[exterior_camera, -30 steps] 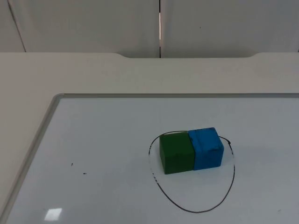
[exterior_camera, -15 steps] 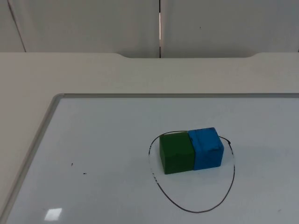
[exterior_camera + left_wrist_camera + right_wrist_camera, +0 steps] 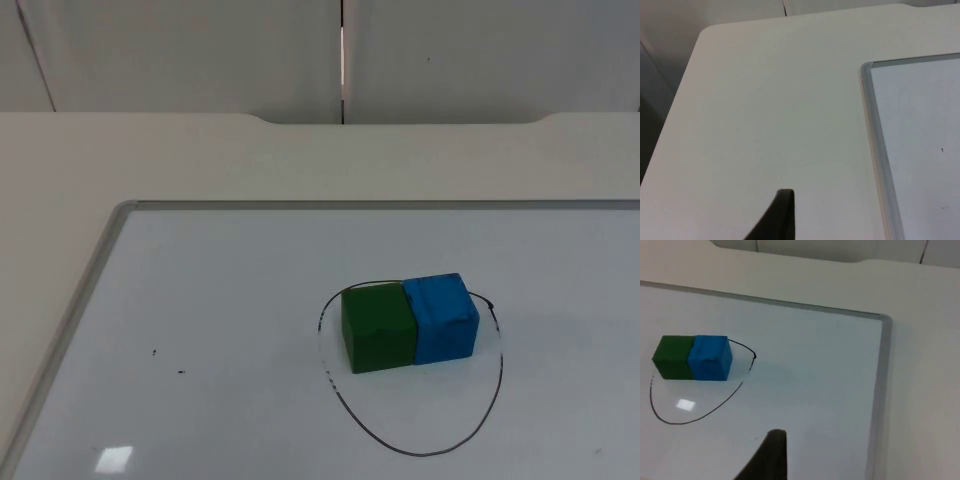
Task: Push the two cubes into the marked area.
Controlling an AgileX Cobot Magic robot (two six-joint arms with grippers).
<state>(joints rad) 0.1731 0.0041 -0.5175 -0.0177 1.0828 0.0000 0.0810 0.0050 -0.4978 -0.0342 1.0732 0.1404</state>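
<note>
Top view: we find the green foam cube (image 3: 378,328) and the blue foam cube (image 3: 443,318) side by side, faces touching, both lying at the far end of the hand-drawn black oval outline (image 3: 412,372) on the framed whiteboard (image 3: 200,330). The blue cube's outer corner sits on or just at the line near its small tail; we judge the pair to be essentially within the marked area, the nearer part of the oval being bare. Their flush contact suggests they were driven together as one block.

Right wrist view confirms the same pairing, green cube beside blue, and adds the whiteboard's grey frame corner and the white table top (image 3: 920,390) beyond it. It places the right gripper (image 3: 771,452) above the board, well apart from the cubes; one dark fingertip is visible, so we cannot tell how its fingers stand.

Left wrist view places the left gripper (image 3: 782,215) over bare table beside the board's frame, waiting; its finger state likewise cannot be told.
</note>
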